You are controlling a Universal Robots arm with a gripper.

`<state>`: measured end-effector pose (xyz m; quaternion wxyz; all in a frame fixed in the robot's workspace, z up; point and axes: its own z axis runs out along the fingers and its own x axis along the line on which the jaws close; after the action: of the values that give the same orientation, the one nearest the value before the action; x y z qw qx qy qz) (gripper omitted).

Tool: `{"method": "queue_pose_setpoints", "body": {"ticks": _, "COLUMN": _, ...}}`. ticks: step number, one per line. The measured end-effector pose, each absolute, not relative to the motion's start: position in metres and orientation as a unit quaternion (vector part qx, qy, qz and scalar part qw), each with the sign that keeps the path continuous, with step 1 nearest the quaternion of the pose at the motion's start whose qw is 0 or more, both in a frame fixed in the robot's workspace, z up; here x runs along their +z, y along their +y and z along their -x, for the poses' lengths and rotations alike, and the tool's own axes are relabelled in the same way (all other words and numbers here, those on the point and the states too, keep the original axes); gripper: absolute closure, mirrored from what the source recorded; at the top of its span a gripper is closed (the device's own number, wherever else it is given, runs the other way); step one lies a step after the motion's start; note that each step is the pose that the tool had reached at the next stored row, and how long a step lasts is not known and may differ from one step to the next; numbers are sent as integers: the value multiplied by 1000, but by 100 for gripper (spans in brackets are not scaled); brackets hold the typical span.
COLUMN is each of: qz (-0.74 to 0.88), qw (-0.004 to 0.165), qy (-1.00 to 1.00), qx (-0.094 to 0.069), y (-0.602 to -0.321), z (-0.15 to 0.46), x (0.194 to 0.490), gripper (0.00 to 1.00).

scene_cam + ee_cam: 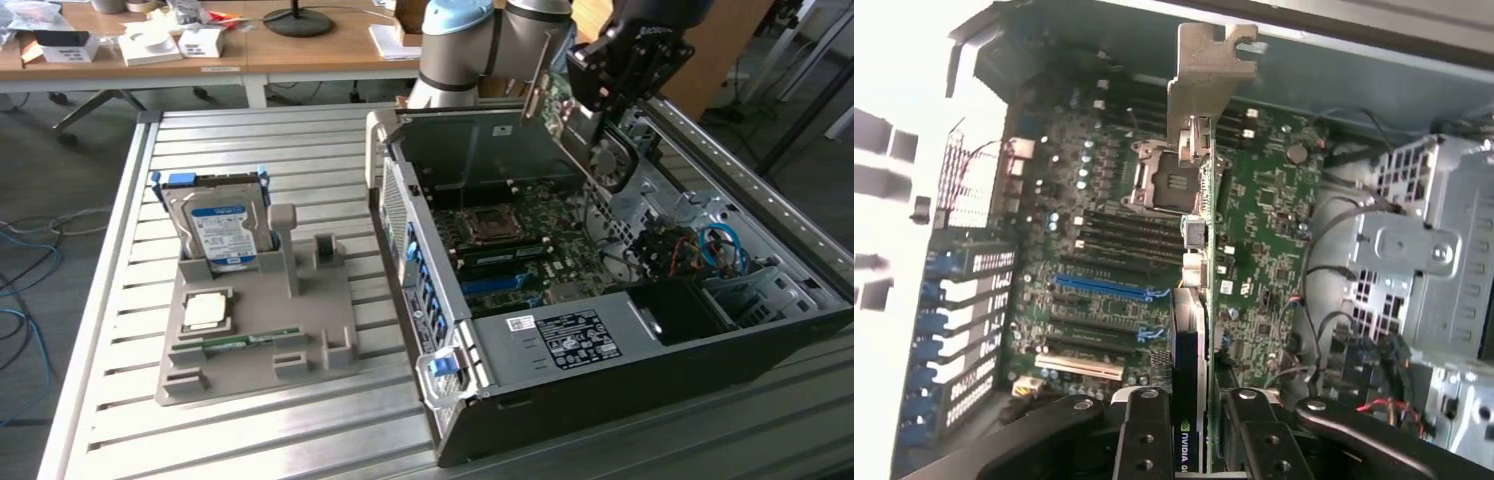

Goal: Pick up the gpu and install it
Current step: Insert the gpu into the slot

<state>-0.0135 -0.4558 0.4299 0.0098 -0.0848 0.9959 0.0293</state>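
My gripper (611,88) is shut on the gpu (597,150), a green card with a dark block on one face, held on edge above the far end of the open computer case (561,340). In the wrist view the gpu (1194,300) shows edge-on between my two black fingers (1144,440). Its pale metal bracket (1209,70) points away from the camera toward the case's rear wall. The card hangs clear above the motherboard (1274,230), off to one side of the blue expansion slots (1104,288), touching none of them.
A grey fixture (254,330) on the slatted metal table (147,440) holds a blue-framed hard drive (220,225), a processor chip (204,310) and a memory strip (247,342). Inside the case are the processor socket (1164,180), a metal drive cage (1424,260) and loose cables (707,245).
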Motion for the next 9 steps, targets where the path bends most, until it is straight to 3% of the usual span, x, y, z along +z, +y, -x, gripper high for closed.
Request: {"method": "queue_pose_setpoints", "body": {"ticks": 9, "qz": 164, "qw": 7, "qy": 986, "qx": 30, "y": -456, "z": 14, "x": 429, "gripper": 74}}
